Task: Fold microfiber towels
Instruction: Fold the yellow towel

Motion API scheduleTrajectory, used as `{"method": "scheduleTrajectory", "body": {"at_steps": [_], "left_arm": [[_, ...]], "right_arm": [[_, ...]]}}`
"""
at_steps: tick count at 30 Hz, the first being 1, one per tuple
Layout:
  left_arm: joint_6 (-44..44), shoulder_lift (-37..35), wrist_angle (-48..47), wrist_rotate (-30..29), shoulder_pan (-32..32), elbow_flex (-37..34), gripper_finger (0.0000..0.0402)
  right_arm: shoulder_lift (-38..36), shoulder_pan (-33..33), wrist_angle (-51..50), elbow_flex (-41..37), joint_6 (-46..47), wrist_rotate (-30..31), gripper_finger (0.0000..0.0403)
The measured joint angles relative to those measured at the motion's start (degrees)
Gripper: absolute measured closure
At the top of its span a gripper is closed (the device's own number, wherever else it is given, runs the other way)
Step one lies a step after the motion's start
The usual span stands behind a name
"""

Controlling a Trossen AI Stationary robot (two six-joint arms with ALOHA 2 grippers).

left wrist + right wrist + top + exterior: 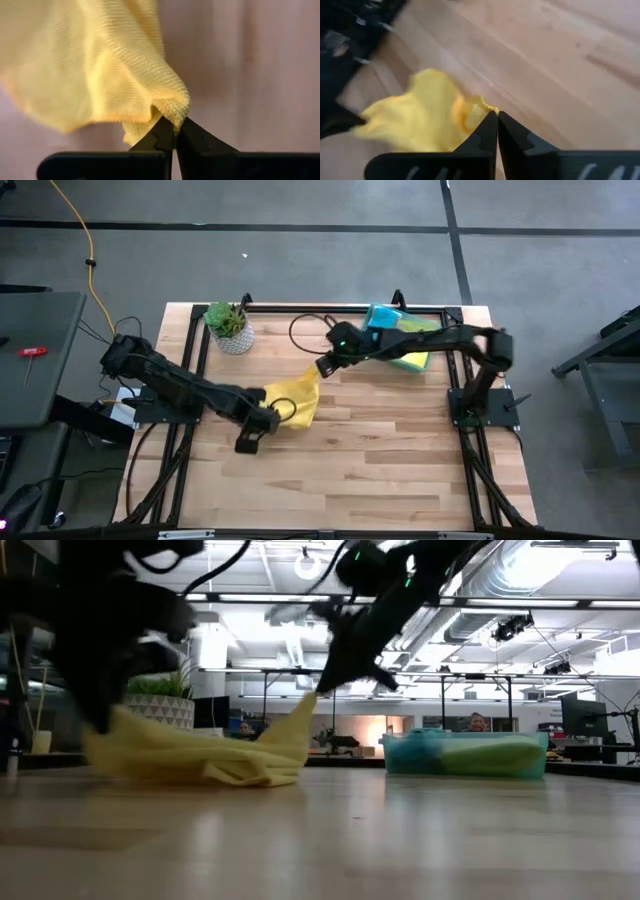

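Yellow microfiber towel (296, 398), frame centre: light, limp. Left gripper (175, 131) and right gripper (497, 118) each clenched on a corner; good hold points.

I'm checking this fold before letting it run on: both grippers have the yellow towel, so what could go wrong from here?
1. Both grips are thin. The left gripper and the right gripper each pinch only an edge of the yellow towel, so a corner could slip free if the arms pull apart.
2. Most of the towel lies bunched on the table, so the fold may come out creased or uneven.
3. The green tray sits close behind the right arm; a wide swing might knock it.
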Motion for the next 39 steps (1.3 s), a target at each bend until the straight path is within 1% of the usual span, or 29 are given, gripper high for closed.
{"method": "scheduleTrajectory", "body": {"at_steps": [3, 5, 10, 13, 17, 26, 31, 35, 39], "left_arm": [[1.8, 0.0, -0.9, -5.4, 3.4, 2.4, 0.0396], [3.0, 0.0, -1.1, -6.9, 6.0, 3.9, 0.0393], [6.4, 0.0, -1.3, -6.2, 12.7, 8.1, 0.0380], [6.4, 0.0, -1.2, -4.6, 15.9, 9.5, 0.0372], [5.5, 0.0, -1.3, -2.9, 18.5, 9.8, 0.0362], [-0.7, 0.0, -0.5, -4.0, 19.9, 9.8, 0.0355], [-1.6, 0.0, 5.1, -5.7, 18.9, 9.8, 0.0354], [1.5, 0.0, 10.3, -5.8, 18.6, 9.8, 0.0342], [6.5, 0.0, 13.1, -6.6, 19.2, 10.1, 0.0302]], "right_arm": [[-5.1, 0.0, -4.2, 0.0, -2.3, 1.5, 0.0402], [-7.6, 0.0, -6.5, 0.0, -3.7, 1.8, 0.0402], [-12.4, 1.9, -6.9, 0.0, -4.8, 0.2, 0.0403], [-13.1, 3.5, -7.5, 0.0, -4.8, 0.0, 0.0403], [-12.8, 4.9, -7.5, 0.0, -4.8, 0.3, 0.0403], [-12.6, 5.4, -7.8, 0.0, -5.0, 0.3, 0.0403], [-12.6, 5.4, -7.8, 0.0, -4.6, 0.3, 0.0403], [-12.6, 5.4, -7.8, 0.0, -3.6, -0.1, 0.0403], [-13.3, 5.4, -8.0, 0.0, -2.7, -1.3, 0.0403]]}}
